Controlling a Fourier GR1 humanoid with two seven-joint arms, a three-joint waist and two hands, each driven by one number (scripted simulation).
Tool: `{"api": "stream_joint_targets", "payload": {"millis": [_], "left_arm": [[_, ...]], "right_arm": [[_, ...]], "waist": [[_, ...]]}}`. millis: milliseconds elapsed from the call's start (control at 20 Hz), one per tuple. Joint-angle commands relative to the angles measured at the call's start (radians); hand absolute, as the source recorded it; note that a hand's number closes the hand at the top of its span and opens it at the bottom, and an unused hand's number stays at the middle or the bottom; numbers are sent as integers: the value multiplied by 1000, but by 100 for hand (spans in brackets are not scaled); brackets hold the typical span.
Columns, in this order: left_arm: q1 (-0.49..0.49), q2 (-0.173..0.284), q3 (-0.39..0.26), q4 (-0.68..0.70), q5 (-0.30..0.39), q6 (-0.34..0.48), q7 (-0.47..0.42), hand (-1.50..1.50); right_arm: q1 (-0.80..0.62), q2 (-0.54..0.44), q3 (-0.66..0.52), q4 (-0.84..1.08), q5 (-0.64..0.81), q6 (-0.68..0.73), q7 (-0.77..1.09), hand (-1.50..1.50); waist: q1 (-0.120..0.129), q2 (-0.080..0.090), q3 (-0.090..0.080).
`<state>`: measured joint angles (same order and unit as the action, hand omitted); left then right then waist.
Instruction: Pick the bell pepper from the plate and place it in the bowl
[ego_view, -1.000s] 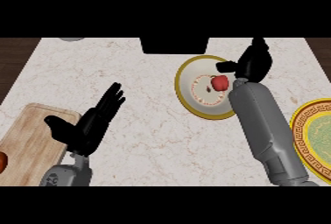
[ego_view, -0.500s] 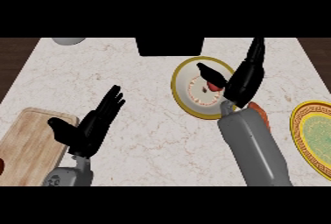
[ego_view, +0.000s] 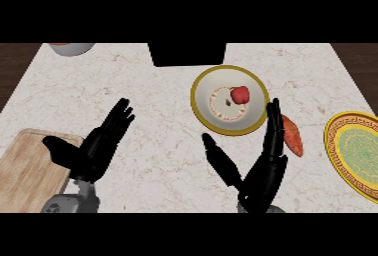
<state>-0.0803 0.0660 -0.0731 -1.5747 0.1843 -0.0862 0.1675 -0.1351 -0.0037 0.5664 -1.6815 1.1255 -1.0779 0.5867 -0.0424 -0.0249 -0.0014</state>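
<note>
A red bell pepper lies on the white plate with a yellow rim at the counter's upper middle. At the right edge sits a yellow and green patterned bowl, partly cut off. My right hand is open with straight fingers pointing up, below the plate and apart from the pepper. Its fingertips reach the plate's lower right rim. At the lower left, my left hand rests open, fingers up, holding nothing.
An orange, elongated vegetable lies between the plate and the bowl, close to my right hand's fingers. A wooden cutting board occupies the lower left corner. A black block stands at the back, and a small bowl at the far left.
My right hand has pulled back from over the plate toward the near edge, uncovering the pepper, which stays on the plate. The left hand has barely moved.
</note>
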Motion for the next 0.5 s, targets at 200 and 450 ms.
{"api": "stream_joint_targets", "payload": {"millis": [200, 450], "left_arm": [[17, 6, 5, -29, 15, -5, 22, 0], [28, -1, 7, -24, 8, 4, 0, 0]], "right_arm": [[474, 4, 399, -96, 249, -237, -16, 150], [726, 4, 608, 10, 332, -352, -44, 150]], "waist": [[-24, -4, 1], [-39, 1, 2]]}}
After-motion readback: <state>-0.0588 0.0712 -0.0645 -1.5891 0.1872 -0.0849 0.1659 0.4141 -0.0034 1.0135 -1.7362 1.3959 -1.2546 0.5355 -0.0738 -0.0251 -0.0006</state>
